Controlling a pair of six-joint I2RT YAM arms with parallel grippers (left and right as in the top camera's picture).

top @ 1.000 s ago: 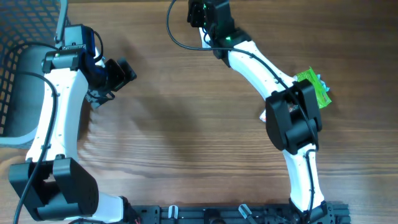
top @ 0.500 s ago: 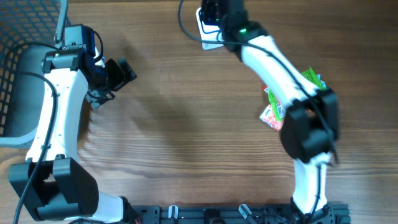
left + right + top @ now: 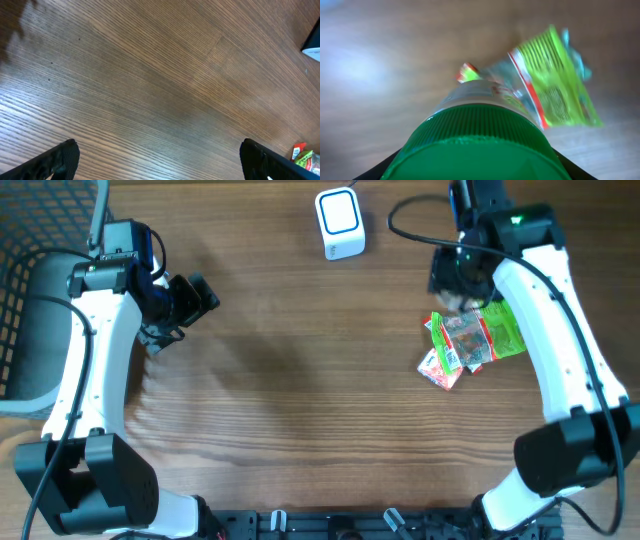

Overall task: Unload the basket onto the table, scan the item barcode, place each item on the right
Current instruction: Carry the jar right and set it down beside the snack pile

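Wooden table (image 3: 300,410) seen from above, with my two robot arms over it. At the far left sits a dark mesh basket (image 3: 15,270). Just right of it my left gripper (image 3: 188,302) hangs over bare wood, fingers spread wide and holding nothing. At the far edge, near the centre, stands a small white and blue scanner (image 3: 340,223).

Further right, my right gripper (image 3: 458,280) is closed partway around a clear bottle (image 3: 480,145) with a ribbed green cap. It is held above a pile of green and red snack packets (image 3: 475,345), well apart from the scanner. The bottle's long axis runs along my fingers, cap toward my wrist and base pointing down at the packets.

I judge this to be the carrying step; I cannot tell whether the barcode is read. The next move is to set the bottle down right of the packets.
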